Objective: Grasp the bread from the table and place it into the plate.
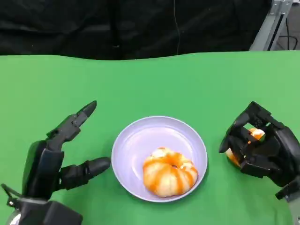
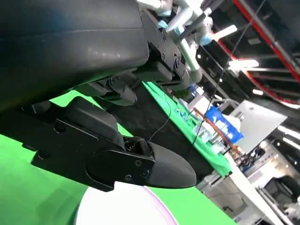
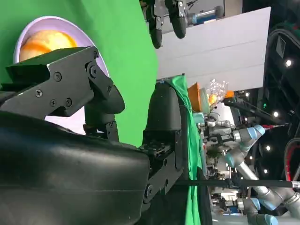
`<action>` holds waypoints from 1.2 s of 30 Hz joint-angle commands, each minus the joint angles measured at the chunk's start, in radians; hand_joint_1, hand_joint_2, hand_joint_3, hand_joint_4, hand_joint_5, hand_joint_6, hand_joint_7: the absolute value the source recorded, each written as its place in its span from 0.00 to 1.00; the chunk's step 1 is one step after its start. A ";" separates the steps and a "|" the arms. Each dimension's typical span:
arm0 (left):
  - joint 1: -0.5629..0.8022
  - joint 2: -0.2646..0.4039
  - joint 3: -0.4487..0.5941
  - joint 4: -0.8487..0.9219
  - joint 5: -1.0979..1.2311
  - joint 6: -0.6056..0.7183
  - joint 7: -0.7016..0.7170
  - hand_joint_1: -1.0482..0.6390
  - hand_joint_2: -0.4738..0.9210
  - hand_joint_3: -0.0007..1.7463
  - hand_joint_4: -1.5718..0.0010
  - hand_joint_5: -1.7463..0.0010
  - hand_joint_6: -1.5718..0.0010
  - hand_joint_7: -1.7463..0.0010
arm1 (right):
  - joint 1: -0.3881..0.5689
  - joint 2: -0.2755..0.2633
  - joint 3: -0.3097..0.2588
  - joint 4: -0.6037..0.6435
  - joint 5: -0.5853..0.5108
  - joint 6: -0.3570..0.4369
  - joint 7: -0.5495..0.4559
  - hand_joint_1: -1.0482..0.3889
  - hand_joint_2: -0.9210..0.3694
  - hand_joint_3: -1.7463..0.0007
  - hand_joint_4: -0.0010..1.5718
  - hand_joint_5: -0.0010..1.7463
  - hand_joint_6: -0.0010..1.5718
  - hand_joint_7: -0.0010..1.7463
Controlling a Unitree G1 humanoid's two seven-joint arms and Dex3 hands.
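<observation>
Fingers curled above glazed bread

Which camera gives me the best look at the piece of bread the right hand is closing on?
The head view: the second bread shows orange between the right hand's fingers, beside the plate. I can't make it out in either wrist view; the right wrist view shows the plated bread instead.

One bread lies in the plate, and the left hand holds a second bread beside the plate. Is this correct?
Not quite. The right hand is above the second bread beside the plate, as the head view shows. The left hand holds nothing. One bread does lie in the plate.
</observation>
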 commanded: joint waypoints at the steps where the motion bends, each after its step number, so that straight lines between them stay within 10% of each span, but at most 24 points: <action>1: 0.029 0.003 0.022 0.011 -0.046 -0.036 -0.020 0.11 1.00 0.15 0.60 0.98 0.69 0.99 | 0.007 -0.019 -0.008 -0.010 0.009 0.003 0.003 0.84 0.18 0.34 0.28 1.00 0.20 0.95; 33: 0.091 -0.041 0.082 0.028 -0.190 -0.095 -0.193 0.15 1.00 0.14 0.59 1.00 0.68 1.00 | 0.004 -0.028 -0.017 -0.001 0.017 0.020 0.016 0.83 0.18 0.36 0.28 1.00 0.21 0.94; 36: 0.088 -0.057 0.074 0.031 -0.322 -0.083 -0.288 0.26 1.00 0.06 0.60 1.00 0.67 1.00 | -0.001 -0.027 -0.020 0.010 0.017 0.014 0.017 0.83 0.19 0.36 0.28 1.00 0.21 0.94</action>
